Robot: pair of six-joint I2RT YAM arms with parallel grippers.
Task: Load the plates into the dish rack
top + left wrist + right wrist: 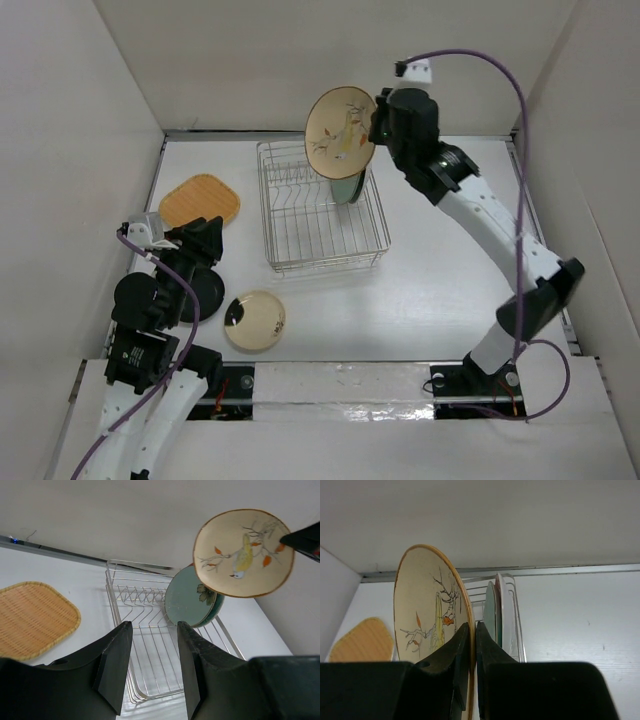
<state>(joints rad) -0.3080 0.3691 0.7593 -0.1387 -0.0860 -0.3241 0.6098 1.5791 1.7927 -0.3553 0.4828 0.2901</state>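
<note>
The right gripper's fingers [455, 652] are clamped on the right rim of the cream plate [427, 620], one finger on each face, so that the right gripper [472, 630] carries it on edge with the printed bird and twigs turned to the left. Seen from above, that gripper [375, 125] holds the plate [340, 132] in the air over the far right part of the dish rack [300, 230], higher than the wires. Just below and behind it the teal plate [187, 600] stands upright in the tines, its flower showing in the left wrist view. The right wrist view shows another thin rim close behind the teal one [491, 615], too narrow to identify. Whether the cream plate touches the teal one cannot be told. The left gripper's fingers [115, 665] are spread apart with nothing between them; the left gripper [153, 630] faces the rack [145, 645] from the near left. In the top view this gripper [208, 240] hangs over the black plate [212, 298], which lies flat on the bench [440, 250] and is partly hidden by the arm. The pale yellow plate [254, 320] with its black mark lies just to the right of the black one, near the front edge. The orange rounded-square plate [200, 202] lies flat to the left of the rack — apart from it.
</note>
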